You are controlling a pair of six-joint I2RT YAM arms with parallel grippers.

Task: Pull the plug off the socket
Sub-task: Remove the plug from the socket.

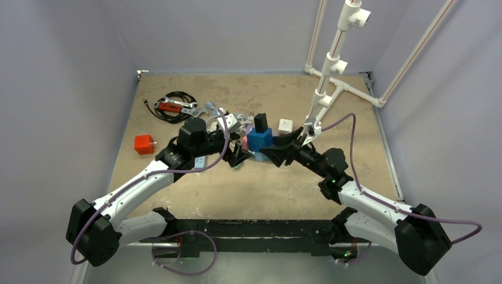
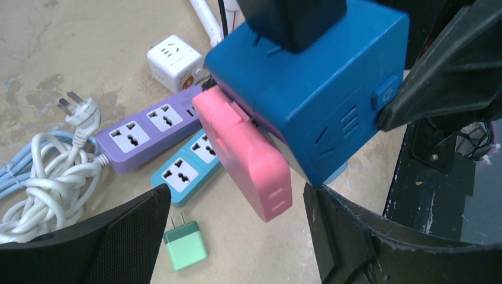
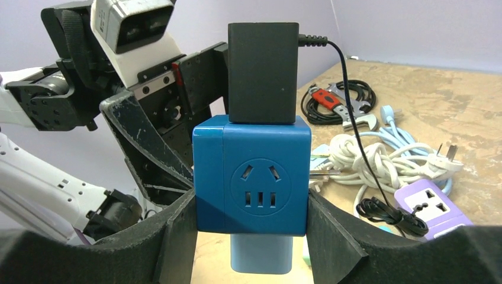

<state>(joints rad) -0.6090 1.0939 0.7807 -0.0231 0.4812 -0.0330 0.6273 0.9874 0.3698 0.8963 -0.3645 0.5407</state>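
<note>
My right gripper [image 3: 251, 208] is shut on a blue cube socket [image 3: 251, 177], holding it above the table by its two sides. A black adapter [image 3: 262, 71] with a thin cord is plugged into its top, and a light blue plug [image 3: 260, 254] hangs from its underside. A pink plug [image 2: 248, 154] sticks out of the side of the cube [image 2: 319, 89] that faces my left arm. My left gripper [image 2: 237, 201] is open, its fingers [image 2: 136, 231] spread either side of the pink plug, apart from it. From above, the cube [image 1: 259, 141] sits between both grippers.
On the table below lie a purple power strip [image 2: 142, 133], a blue power strip [image 2: 186, 165], a white cube socket [image 2: 174, 59], a green charger [image 2: 185, 245] and coiled white cable [image 2: 41, 189]. A red cube [image 1: 144, 144] and black cable [image 1: 171, 106] lie at left; a white pipe frame [image 1: 337, 59] stands back right.
</note>
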